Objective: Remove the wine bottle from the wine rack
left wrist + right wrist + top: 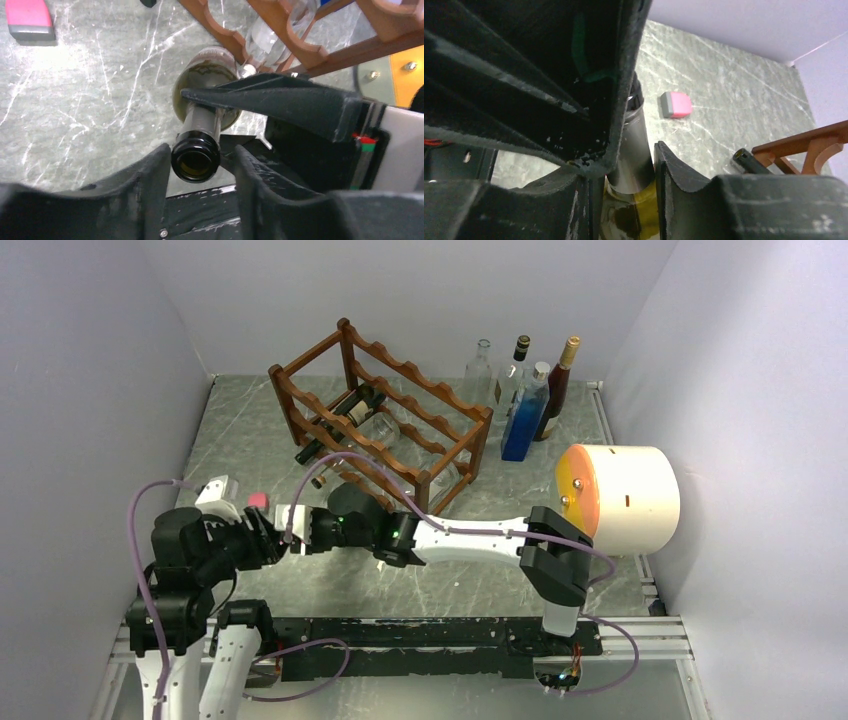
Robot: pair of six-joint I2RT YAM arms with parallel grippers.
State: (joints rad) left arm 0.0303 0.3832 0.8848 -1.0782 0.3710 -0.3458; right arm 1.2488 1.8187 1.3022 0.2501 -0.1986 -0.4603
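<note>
- The table (480,585) has a grey-green marbled top with white veins. It shines under the light in the left wrist view.
- Plain pale lilac walls (90,390) close it in at the left, back and right.
- The rack (481,435) stands askew at the middle back, with a dark bottle (340,420) lying in the lower tier.
- Four upright back bottles (525,420) stand by the back wall, right of the rack. One is blue.
- A white drum (630,498) with an orange face lies at the right edge.
- A pink block (257,501) lies on the table near the left arm.
- The bottle (199,130) is held about upright above the table, its neck pointing up. I cannot tell whether its base touches the rack's lower rail.
- The right gripper (624,160) pinches the bottle's neck.
- The left gripper (200,150) has its fingers close on either side of the bottle's mouth. They do not press on it.
- A black rail (420,645) runs along the near edge between the arm bases.
</note>
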